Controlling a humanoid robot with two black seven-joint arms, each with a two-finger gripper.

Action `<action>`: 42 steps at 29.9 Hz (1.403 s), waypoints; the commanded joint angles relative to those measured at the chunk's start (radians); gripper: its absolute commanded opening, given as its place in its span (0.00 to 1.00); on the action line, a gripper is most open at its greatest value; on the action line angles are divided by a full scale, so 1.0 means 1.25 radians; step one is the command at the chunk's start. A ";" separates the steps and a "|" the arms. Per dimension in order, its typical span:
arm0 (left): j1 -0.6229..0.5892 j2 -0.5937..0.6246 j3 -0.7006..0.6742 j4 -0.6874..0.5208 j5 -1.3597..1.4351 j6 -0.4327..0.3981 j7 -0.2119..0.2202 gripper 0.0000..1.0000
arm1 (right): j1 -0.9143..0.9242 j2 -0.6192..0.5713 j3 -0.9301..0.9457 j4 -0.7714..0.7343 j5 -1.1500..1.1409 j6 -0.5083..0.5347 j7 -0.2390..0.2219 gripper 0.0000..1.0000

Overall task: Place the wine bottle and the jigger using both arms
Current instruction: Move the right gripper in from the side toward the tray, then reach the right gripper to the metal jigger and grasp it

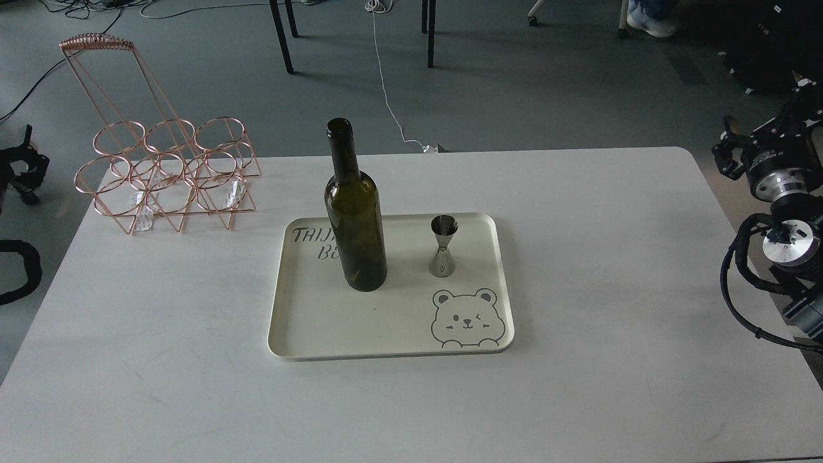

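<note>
Wine bottle [355, 212] upright on cream tray [392, 347], jigger [443, 246] just beside, right; both placed or ungrasped, judging by arms apart. Left gripper [22, 168], right gripper [730, 157] off-table, both open. Next: approach or retreat.

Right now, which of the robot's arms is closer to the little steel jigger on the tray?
Right, though neither is close. The right gripper hangs off the table's right edge, beyond the jigger. The left gripper sits off the left edge, with the wine bottle in between.

Bottle [355, 218] left of jigger [443, 247] (on tray [334, 334])
</note>
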 commanded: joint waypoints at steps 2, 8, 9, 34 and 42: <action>-0.008 -0.003 0.000 -0.001 0.000 0.000 0.004 0.99 | 0.011 -0.100 -0.033 0.141 -0.044 -0.007 0.000 0.99; -0.009 -0.016 -0.007 -0.003 0.000 0.000 0.003 0.99 | 0.001 -0.259 -0.067 0.429 -0.330 -0.119 0.000 0.99; -0.009 -0.023 -0.007 -0.003 0.000 0.000 0.001 0.99 | -0.003 -0.283 -0.072 0.477 -0.397 -0.148 0.000 0.99; 0.001 -0.046 -0.012 -0.001 -0.009 0.000 -0.005 0.99 | -0.093 -0.151 -0.278 0.527 -1.532 -0.525 0.000 0.98; 0.004 -0.044 -0.012 0.002 -0.010 0.000 -0.007 0.99 | -0.030 0.068 -0.383 0.321 -1.554 -0.592 0.000 0.90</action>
